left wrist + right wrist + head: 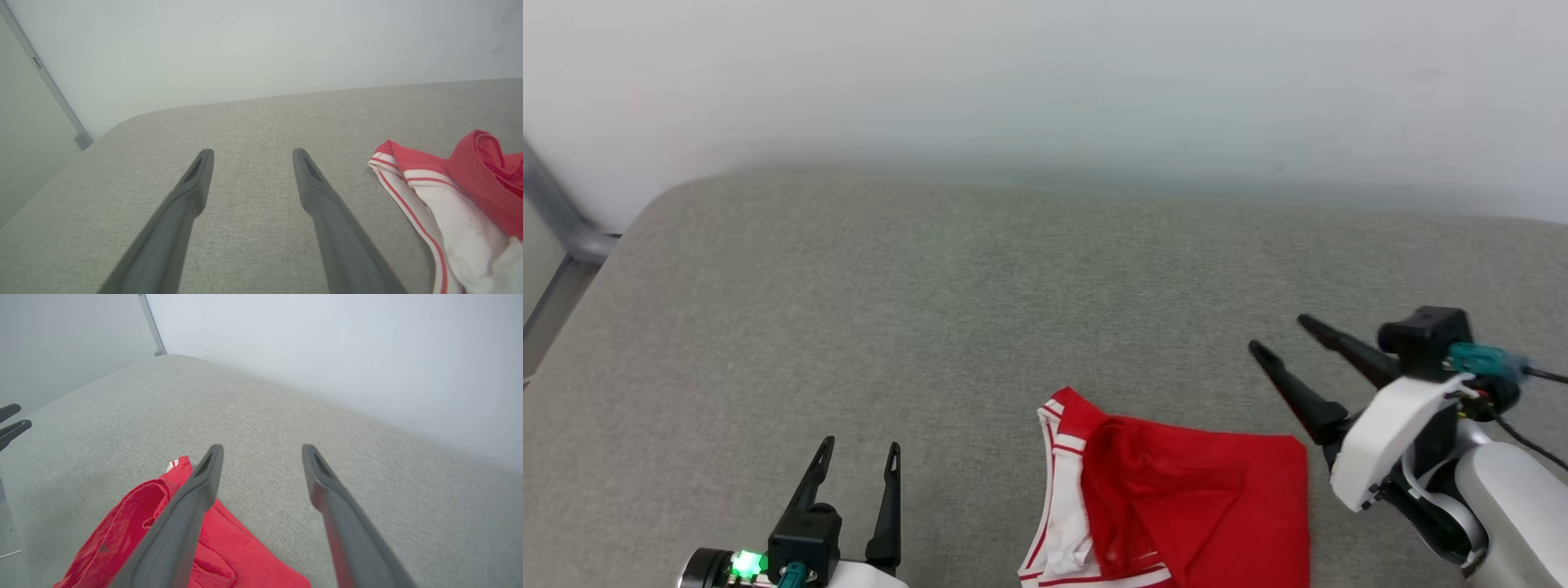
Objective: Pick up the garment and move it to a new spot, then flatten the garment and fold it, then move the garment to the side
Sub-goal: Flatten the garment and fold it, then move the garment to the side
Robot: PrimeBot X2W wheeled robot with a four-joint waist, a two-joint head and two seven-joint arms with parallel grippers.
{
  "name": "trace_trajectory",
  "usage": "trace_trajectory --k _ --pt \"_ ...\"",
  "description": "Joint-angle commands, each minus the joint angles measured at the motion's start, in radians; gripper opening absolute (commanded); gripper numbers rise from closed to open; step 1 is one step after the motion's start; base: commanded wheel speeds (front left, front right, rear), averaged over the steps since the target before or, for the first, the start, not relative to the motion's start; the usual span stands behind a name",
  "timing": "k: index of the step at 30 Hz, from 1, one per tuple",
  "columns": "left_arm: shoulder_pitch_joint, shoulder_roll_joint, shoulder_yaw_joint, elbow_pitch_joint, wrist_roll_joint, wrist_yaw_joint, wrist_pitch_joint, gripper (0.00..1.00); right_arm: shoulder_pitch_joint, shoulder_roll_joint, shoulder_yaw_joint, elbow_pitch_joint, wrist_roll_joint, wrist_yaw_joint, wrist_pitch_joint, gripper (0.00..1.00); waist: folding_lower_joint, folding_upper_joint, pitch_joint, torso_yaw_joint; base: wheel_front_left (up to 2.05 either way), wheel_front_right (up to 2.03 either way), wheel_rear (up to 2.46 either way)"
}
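Garment: the red shirt lies in a compact, creased bundle at the near edge of the grey upholstered pad, right of the middle. 1 white, red-striped sleeve shows on its left side.
Left gripper: 2 fingers spread, empty, by the near edge, apart from the sleeve.
Right gripper: fingers spread, holding nothing, just beyond the bundle's far right corner.
Stage: fits a loose heap awaiting pickup or a rough fold already set down.
Handling: any grasp should probably pinch low, through all layers, so nothing spills open.
Materials: thin, limp, slightly mesh-like cloth. The pad is coarse weave with a rounded far left corner.
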Motion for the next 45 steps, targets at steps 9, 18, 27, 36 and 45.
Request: trace_trajectory --k 9,18,27,36,45 --pt "0.022 0.008 0.007 -0.008 0.008 0.003 -0.003 1.00 0.219 0.140 -0.329 -0.067 -0.328 -0.001 -0.233 1.00 0.0000 0.0000 -0.044 -0.071 0.00 0.00 0.00" --pt "0.046 0.016 0.020 -0.023 0.008 0.014 -0.003 1.00 0.368 0.276 -0.502 -0.163 -0.493 -0.001 -0.309 1.00 0.0000 0.0000 -0.057 -0.083 0.00 0.00 0.00" --pt "0.064 0.019 0.020 -0.049 0.009 0.017 -0.003 1.00 0.507 0.384 -0.585 -0.221 -0.539 -0.001 -0.314 1.00 0.0000 0.0000 -0.067 -0.077 0.00 0.00 0.00" --pt "0.080 0.015 0.020 -0.070 0.005 0.019 -0.003 1.00 0.588 0.430 -0.618 -0.243 -0.545 -0.001 -0.314 1.00 0.0000 0.0000 -0.080 -0.069 0.00 0.00 0.00" --pt "0.077 0.012 0.018 -0.072 0.000 0.015 -0.003 1.00 0.603 0.440 -0.618 -0.227 -0.552 -0.001 -0.314 1.00 0.0000 0.0000 -0.088 -0.061 0.00 0.00 0.00"
